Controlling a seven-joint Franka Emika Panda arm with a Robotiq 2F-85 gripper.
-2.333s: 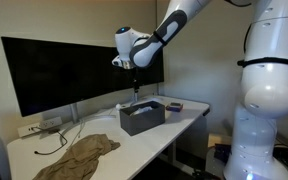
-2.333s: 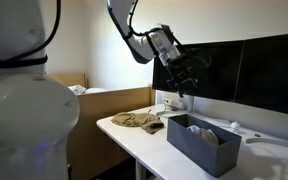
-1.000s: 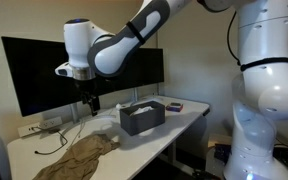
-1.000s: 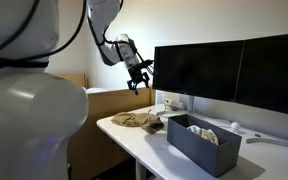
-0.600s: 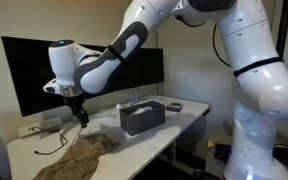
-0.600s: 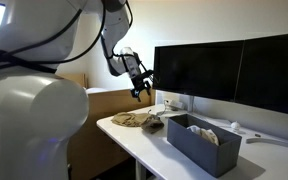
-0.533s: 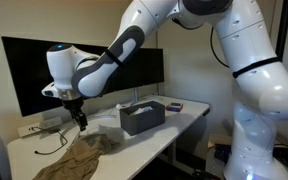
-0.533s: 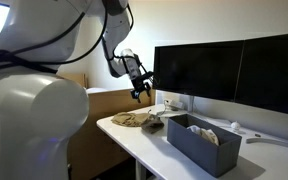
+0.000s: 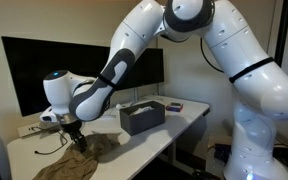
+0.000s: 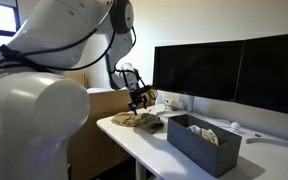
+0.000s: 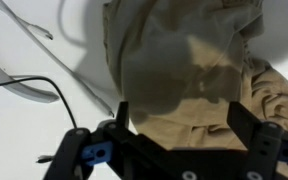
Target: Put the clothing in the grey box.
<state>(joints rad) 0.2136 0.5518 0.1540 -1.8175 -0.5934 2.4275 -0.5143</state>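
Observation:
A crumpled tan piece of clothing (image 9: 79, 158) lies on the white desk near its end; it also shows in the other exterior view (image 10: 134, 120) and fills the wrist view (image 11: 184, 70). The grey box (image 9: 142, 117) stands further along the desk (image 10: 201, 143) with something pale inside. My gripper (image 9: 74, 139) hangs open just above the clothing (image 10: 137, 104); in the wrist view its two fingers (image 11: 181, 125) straddle the fabric, apart and empty.
A wide black monitor (image 9: 54, 68) stands behind the desk (image 9: 154, 140). Black cables (image 9: 49, 140) lie on the desk beside the clothing, and show in the wrist view (image 11: 44, 85). A small object (image 9: 173, 105) sits beyond the box.
The arm has swung from above the grey box along the desk and come down over the tan clothing. The gripper stays open.

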